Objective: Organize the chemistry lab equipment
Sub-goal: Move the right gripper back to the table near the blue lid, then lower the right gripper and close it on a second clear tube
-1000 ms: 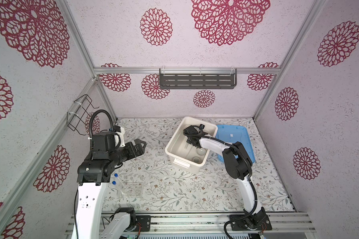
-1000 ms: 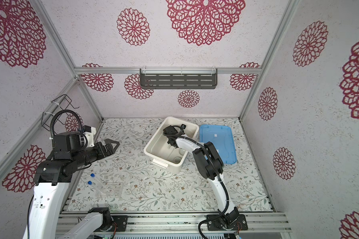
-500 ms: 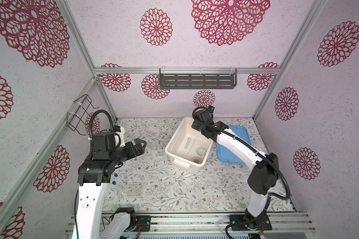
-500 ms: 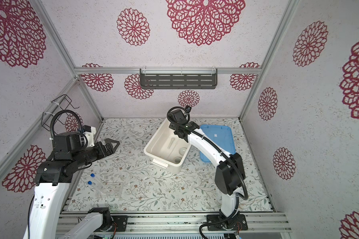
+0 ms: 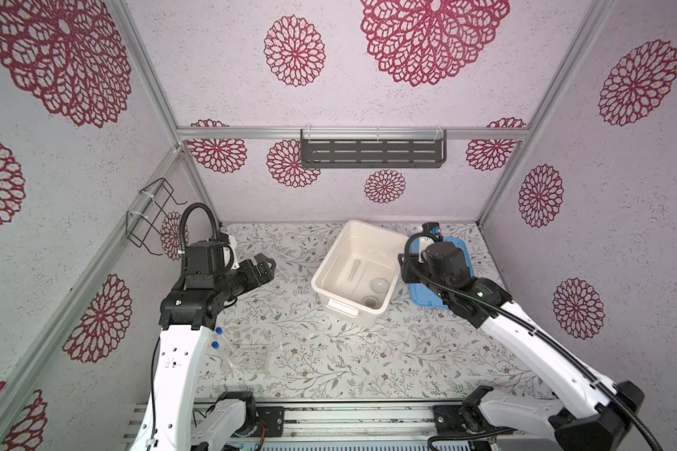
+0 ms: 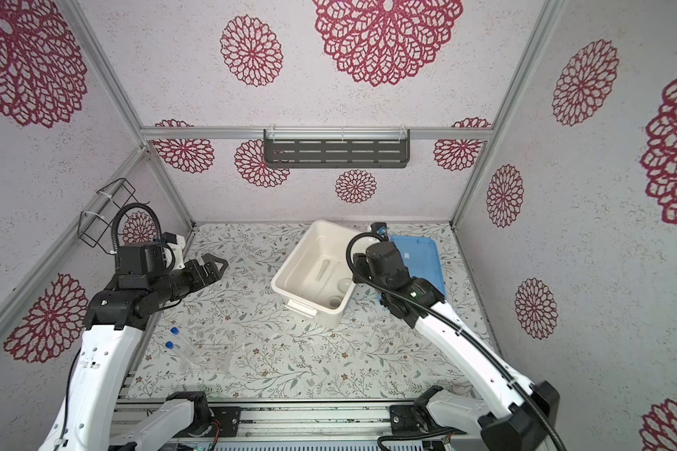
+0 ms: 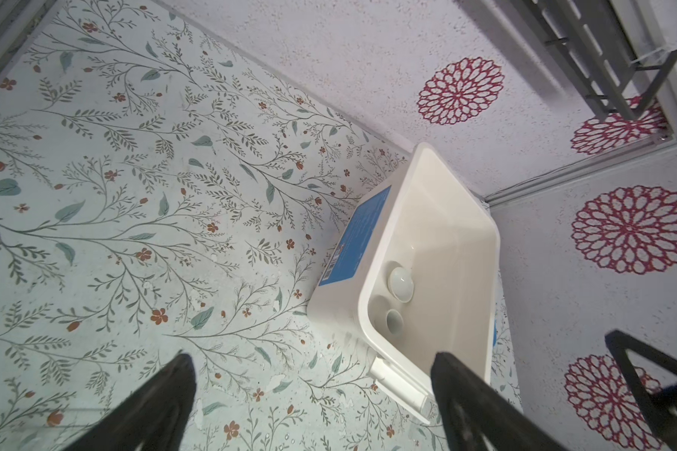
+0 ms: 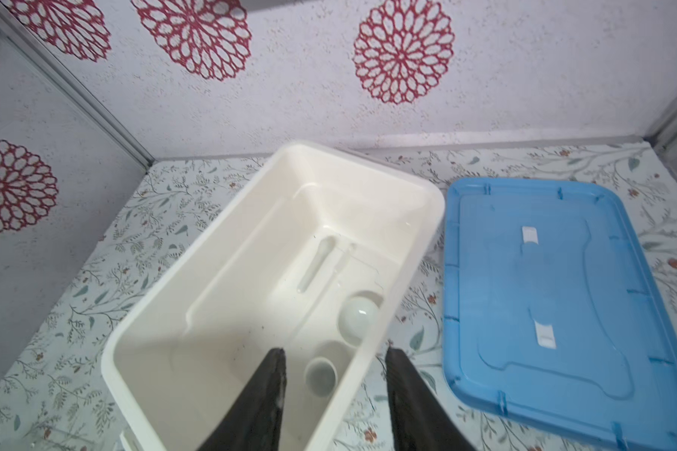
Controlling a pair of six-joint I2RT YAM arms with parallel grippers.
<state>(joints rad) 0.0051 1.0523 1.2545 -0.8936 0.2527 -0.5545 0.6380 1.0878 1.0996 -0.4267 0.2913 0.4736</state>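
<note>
The white tub (image 5: 331, 269) stands at the table's back middle. In it lie a white pestle-like stick (image 8: 317, 265), a round white bowl (image 8: 358, 316) and a smaller white bowl (image 8: 320, 377). Two clear tubes with blue caps (image 5: 219, 331) (image 6: 169, 345) lean in a clear rack (image 5: 251, 355) at the front left. My left gripper (image 5: 268, 265) hovers open and holds nothing, left of the tub. My right gripper (image 8: 335, 371) is open and holds nothing, raised over the tub's right wall, one finger on each side of it. In both top views its fingers are hidden under the wrist.
A flat blue lid (image 8: 563, 293) lies right of the tub, partly under my right arm (image 5: 466, 289). A grey slotted shelf (image 5: 372, 154) hangs on the back wall and a wire basket (image 5: 153, 214) on the left wall. The tub's side carries a blue label (image 7: 356, 238).
My right gripper was down inside the tub; it has lifted out and drawn back to the right, over the tub's right wall. The left arm has moved slightly.
</note>
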